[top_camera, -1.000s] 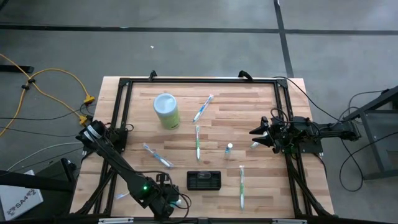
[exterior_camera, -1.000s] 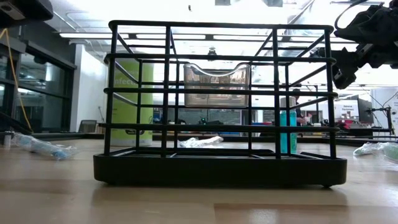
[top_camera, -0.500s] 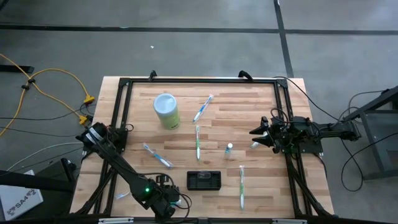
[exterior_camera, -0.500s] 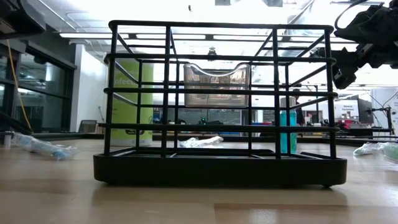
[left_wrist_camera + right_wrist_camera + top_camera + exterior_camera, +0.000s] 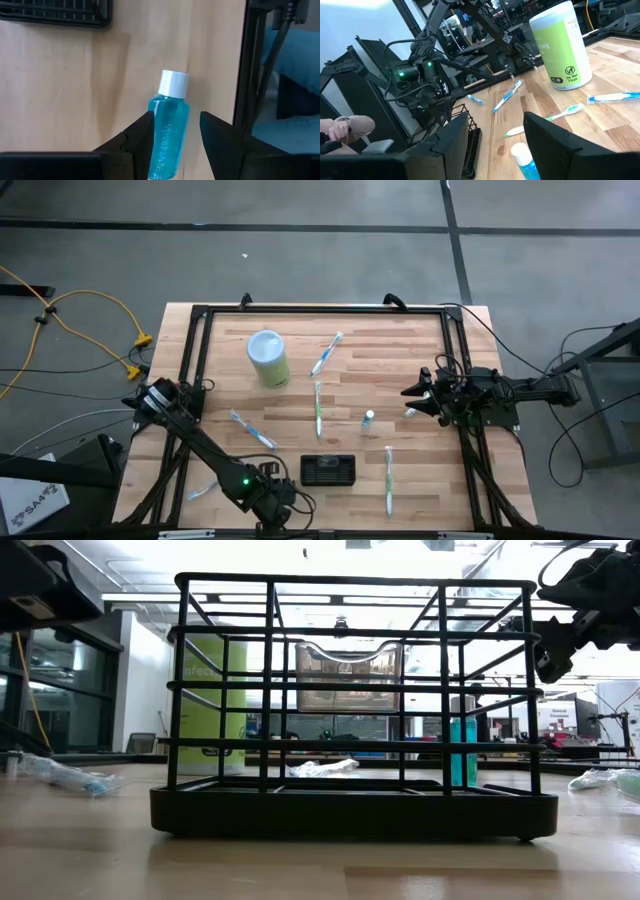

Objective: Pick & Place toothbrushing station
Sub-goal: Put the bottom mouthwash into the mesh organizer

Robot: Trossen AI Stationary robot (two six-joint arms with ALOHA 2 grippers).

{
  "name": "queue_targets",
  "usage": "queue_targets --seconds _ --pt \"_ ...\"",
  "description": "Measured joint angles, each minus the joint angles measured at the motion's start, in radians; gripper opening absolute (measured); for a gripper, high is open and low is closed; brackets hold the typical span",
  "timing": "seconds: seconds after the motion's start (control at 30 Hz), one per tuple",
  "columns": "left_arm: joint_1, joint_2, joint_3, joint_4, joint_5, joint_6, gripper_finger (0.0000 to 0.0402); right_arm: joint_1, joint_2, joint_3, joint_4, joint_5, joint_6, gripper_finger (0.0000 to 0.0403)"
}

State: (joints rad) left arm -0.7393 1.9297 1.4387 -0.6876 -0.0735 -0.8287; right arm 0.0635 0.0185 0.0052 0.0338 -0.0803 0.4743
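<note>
At 7 o'clock on the wooden table (image 5: 400, 370), left end effector (image 5: 176, 134) gapes open astride a blue white-capped bottle (image 5: 169, 128), ungripped. Black slotted toothbrushing station (image 5: 328, 469) sits just beside at 6 o'clock. Right end effector (image 5: 408, 392) open, empty, at 3 o'clock.

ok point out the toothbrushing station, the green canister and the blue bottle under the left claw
toothbrushing station (image 5: 328, 469), high view, slotted top
green canister (image 5: 267, 357), high view, whitish lid
blue bottle (image 5: 169, 131), left wrist view, clear body

This looks like a robot lab. A wooden counter (image 5: 400, 380) stands on a grey floor (image 5: 300, 260). Yellow cables (image 5: 70, 310) lie beside it.
</note>
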Motion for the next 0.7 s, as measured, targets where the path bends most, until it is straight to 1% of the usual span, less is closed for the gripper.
queue_targets --seconds 0.07,0.37,0.53,0.7 --pt "0.012 0.0 0.0 -0.001 0.02 0.016 0.0154 0.0 0.0 0.0 0.0 0.0 0.0 0.0184" --pt "0.058 0.0 0.017 -0.024 0.034 0.111 0.0154 0.0 0.0 0.0 0.0 0.0 0.0 0.0184" --pt "0.063 0.0 0.044 -0.052 0.012 0.154 0.0154 0.0 0.0 0.0 0.0 0.0 0.0 0.0184" --pt "0.057 0.0 0.045 -0.067 0.003 0.159 0.0154 0.0 0.0 0.0 0.0 0.0 0.0 0.0184"
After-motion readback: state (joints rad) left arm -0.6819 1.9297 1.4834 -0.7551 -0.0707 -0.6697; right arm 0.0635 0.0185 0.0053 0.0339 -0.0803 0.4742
